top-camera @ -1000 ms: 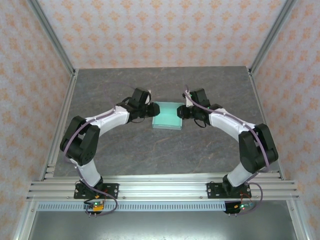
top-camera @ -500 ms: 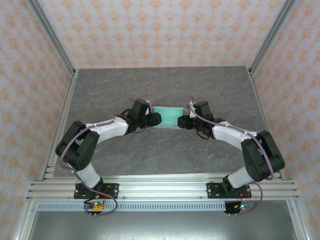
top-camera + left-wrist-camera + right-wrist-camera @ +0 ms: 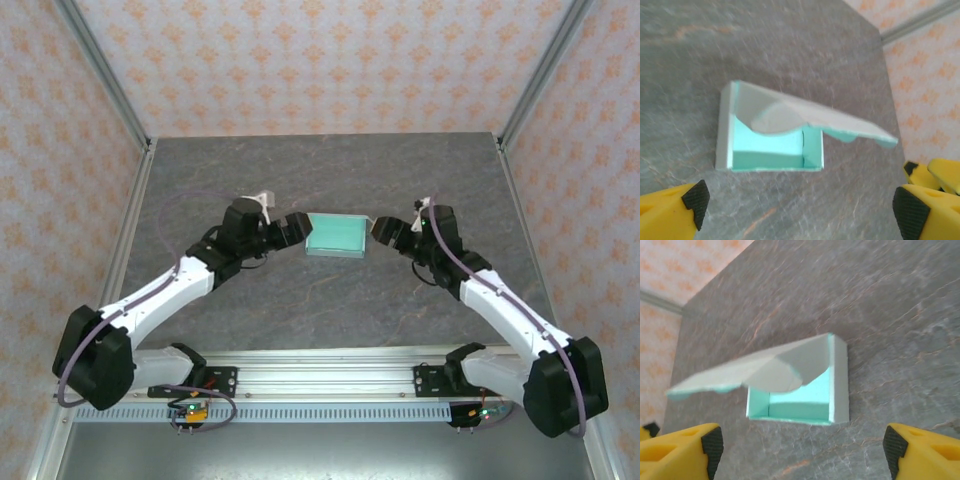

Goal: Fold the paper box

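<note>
**Paper box lies free between two spread grippers**

Top external view: the paper box (image 3: 335, 236) lies on the grey, stone-veined worktop (image 3: 330, 310), about midway across it, a small mint rectangle with a paler strip along its near edge. Its folds and flaps are too small to read from here. The left gripper (image 3: 298, 230) sits just beside the box's left end and the right gripper (image 3: 383, 233) just beside its right end. Their dark fingers blur into the wrist housings, so the spread of the jaws is hard to judge here.

Left wrist view: the box is a shallow tray of thin card, mint inside and pale grey outside. A lid flap with a scalloped, curved edge slants up over it and hides much of the interior. Its far corner is soft with blur. The yellow, black-padded fingertips (image 3: 695, 197) are cut off by the bottom corners, spread wide and clear of the box.

Right wrist view: the same tray from the other end, with the flap tilted up and shading the inside. This gripper's fingertips (image 3: 712, 445) are likewise spread wide, holding nothing, with the box apart from them.
</note>
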Robot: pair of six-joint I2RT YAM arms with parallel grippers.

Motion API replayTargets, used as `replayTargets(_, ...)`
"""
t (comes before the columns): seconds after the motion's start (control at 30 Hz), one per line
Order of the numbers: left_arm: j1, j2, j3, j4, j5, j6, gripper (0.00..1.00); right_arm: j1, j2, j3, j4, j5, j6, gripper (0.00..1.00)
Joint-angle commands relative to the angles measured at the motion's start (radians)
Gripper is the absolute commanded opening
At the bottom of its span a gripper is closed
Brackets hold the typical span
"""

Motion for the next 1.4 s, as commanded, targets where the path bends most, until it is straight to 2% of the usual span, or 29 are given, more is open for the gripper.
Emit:
replayTargets(0.0, 0.070, 0.094, 0.139, -0.054, 0.005, -0.009, 1.00, -0.060, 0.158, 0.180, -0.137, -0.030, 0.220, 0.86)
replayTargets(0.1, 0.080, 0.233, 0.292, -0.102, 0.027, 0.054, 0.99, -0.085, 0.329, 0.351, -0.209, -0.111, 0.220, 0.85)
replayTargets(0.2, 0.080, 0.357, 0.372, -0.098, 0.056, 0.126, 0.85, -0.078, 0.457, 0.460, -0.230, -0.157, 0.157, 0.83)
replayTargets(0.37, 0.066, 0.467, 0.347, -0.070, 0.072, 0.280, 0.70, -0.031, 0.600, 0.548, -0.328, -0.079, -0.073, 0.79)
replayTargets(0.43, 0.041, 0.490, 0.322, -0.084, 0.070, 0.342, 0.69, 0.007, 0.644, 0.548, -0.381, -0.001, -0.160, 0.79)
replayTargets(0.5, 0.004, 0.510, 0.311, -0.141, 0.013, 0.401, 0.68, 0.027, 0.660, 0.517, -0.395, 0.040, -0.189, 0.76)
replayTargets(0.73, -0.011, 0.548, 0.157, -0.092, 0.000, 0.361, 0.68, 0.037, 0.675, 0.398, -0.410, 0.137, -0.220, 0.75)
replayTargets(0.9, -0.010, 0.565, 0.185, -0.132, 0.011, 0.361, 0.68, 0.034, 0.649, 0.422, -0.436, 0.144, -0.219, 0.76)
replayTargets(1.03, -0.009, 0.560, 0.202, -0.132, 0.030, 0.357, 0.66, -0.002, 0.565, 0.396, -0.384, 0.056, -0.165, 0.79)
replayTargets(1.13, 0.007, 0.583, 0.193, -0.091, 0.091, 0.327, 0.54, -0.066, 0.497, 0.309, -0.260, -0.102, -0.089, 0.79)
replayTargets(1.23, 0.044, 0.625, 0.146, 0.019, 0.215, 0.291, 0.41, -0.128, 0.498, 0.219, -0.084, -0.302, -0.045, 0.81)
replayTargets(1.37, 0.080, 0.692, 0.094, 0.131, 0.317, 0.254, 0.34, -0.156, 0.565, 0.196, 0.030, -0.494, 0.004, 0.83)
